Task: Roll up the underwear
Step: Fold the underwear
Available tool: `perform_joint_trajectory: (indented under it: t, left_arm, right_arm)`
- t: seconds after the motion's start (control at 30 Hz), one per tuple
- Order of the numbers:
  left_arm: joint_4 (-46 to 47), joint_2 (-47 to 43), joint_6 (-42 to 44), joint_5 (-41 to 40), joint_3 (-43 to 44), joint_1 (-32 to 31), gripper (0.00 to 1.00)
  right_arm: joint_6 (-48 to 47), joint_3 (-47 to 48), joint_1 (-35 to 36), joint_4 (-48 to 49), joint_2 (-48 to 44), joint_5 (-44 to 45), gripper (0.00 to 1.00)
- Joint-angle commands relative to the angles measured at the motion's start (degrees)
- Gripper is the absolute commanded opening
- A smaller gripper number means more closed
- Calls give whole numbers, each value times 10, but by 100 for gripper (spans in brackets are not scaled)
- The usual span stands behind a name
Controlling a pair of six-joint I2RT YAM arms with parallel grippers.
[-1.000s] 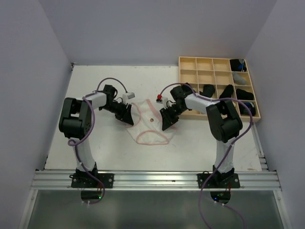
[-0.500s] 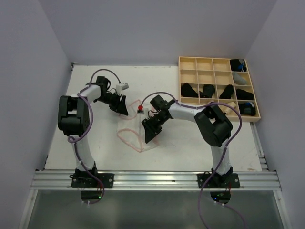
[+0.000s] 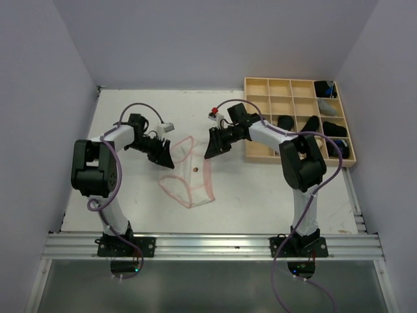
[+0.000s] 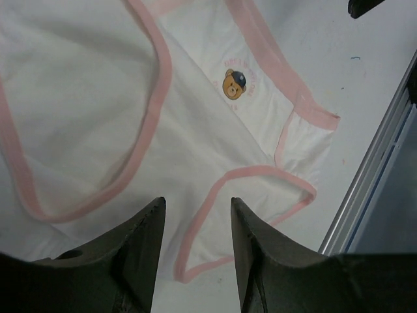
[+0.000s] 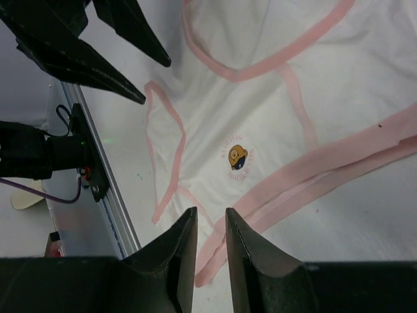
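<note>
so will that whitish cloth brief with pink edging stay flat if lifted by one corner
Probably not: the whitish cloth brief with pink edging lies creased and folded over itself, so it would likely droop. It looks thin and light, so a push would probably bunch it rather than slide it.

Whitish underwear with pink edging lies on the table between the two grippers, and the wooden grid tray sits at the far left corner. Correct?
Not quite. The top external view shows the wooden grid tray at the far right corner, not left. The whitish underwear does lie on the table between the left gripper and right gripper.
</note>
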Motion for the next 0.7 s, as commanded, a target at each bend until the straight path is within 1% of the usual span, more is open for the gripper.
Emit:
perform_joint_trajectory:
  t: [0.0, 0.07, 0.13, 0.17, 0.23, 0.3, 0.37, 0.43, 0.53, 0.67]
  left_arm:
    - [64, -15, -52, -2, -39, 17, 48]
    - [90, -10, -73, -10, -53, 27, 48]
    - [112, -4, -101, -24, -63, 33, 48]
    - [128, -2, -107, -24, -68, 51, 48]
    - [134, 10, -118, -32, -66, 60, 48]
    - [130, 21, -113, -37, -61, 70, 48]
    - [125, 27, -110, -36, -60, 76, 48]
    - [119, 34, -102, -38, -56, 78, 48]
    - [118, 36, -100, -45, -53, 82, 48]
    - [107, 31, -90, -29, -45, 83, 48]
  right_arm:
    - [59, 2, 17, 56, 26, -7, 28]
    - [75, -5, 17, 84, 36, -5, 27]
    - [77, -4, 17, 78, 59, -4, 27]
    - [77, -6, 17, 75, 65, 3, 27]
    - [76, -16, 17, 73, 72, 17, 27]
    - [48, -15, 17, 51, 76, 44, 27]
    - [12, -7, 15, 7, 80, 64, 25]
    - [-2, -10, 9, -14, 76, 95, 24]
    - [-16, -9, 4, -29, 63, 108, 24]
    - [-30, -1, 3, -41, 34, 93, 22]
